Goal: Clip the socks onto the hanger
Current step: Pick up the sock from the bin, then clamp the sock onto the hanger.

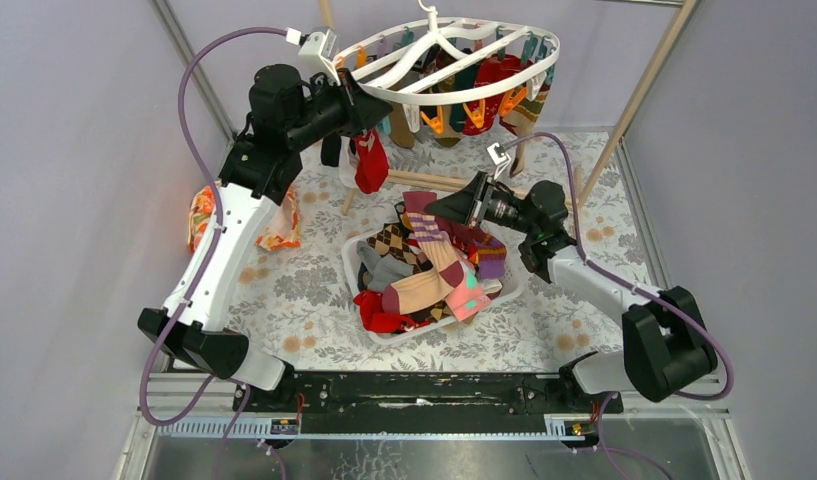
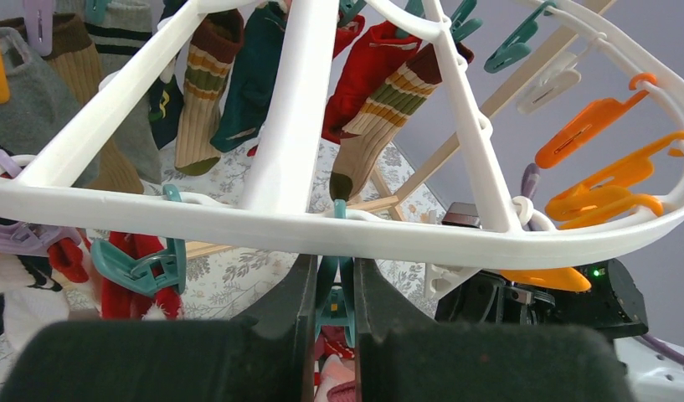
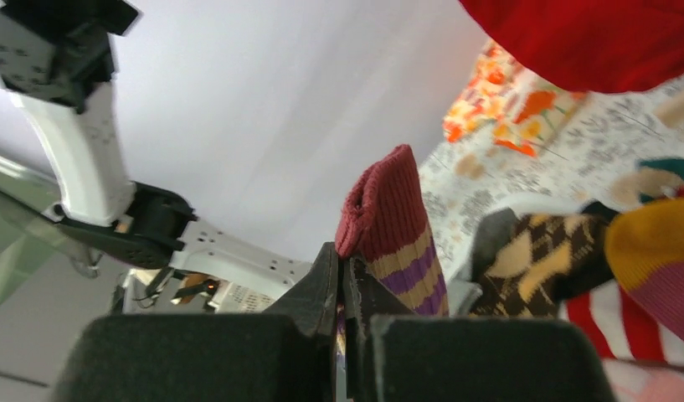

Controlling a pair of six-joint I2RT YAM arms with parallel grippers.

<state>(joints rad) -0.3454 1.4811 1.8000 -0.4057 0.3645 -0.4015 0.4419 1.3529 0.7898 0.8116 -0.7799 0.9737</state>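
Both claws are pinching: left claw (image 2: pixel 332 272) a teal plastic clip (image 2: pixel 335 311) on the white oval hanger (image 2: pixel 238 224), right claw (image 3: pixel 342 280) a maroon striped fabric sock (image 3: pixel 388 209); its shallow cuff grip is probably risking a drop.

White hanger (image 2: pixel 321 224) — teal and orange clips (image 2: pixel 602 117); maroon sock (image 3: pixel 388 209) striped tan and purple — brown argyle sock (image 3: pixel 547 251).
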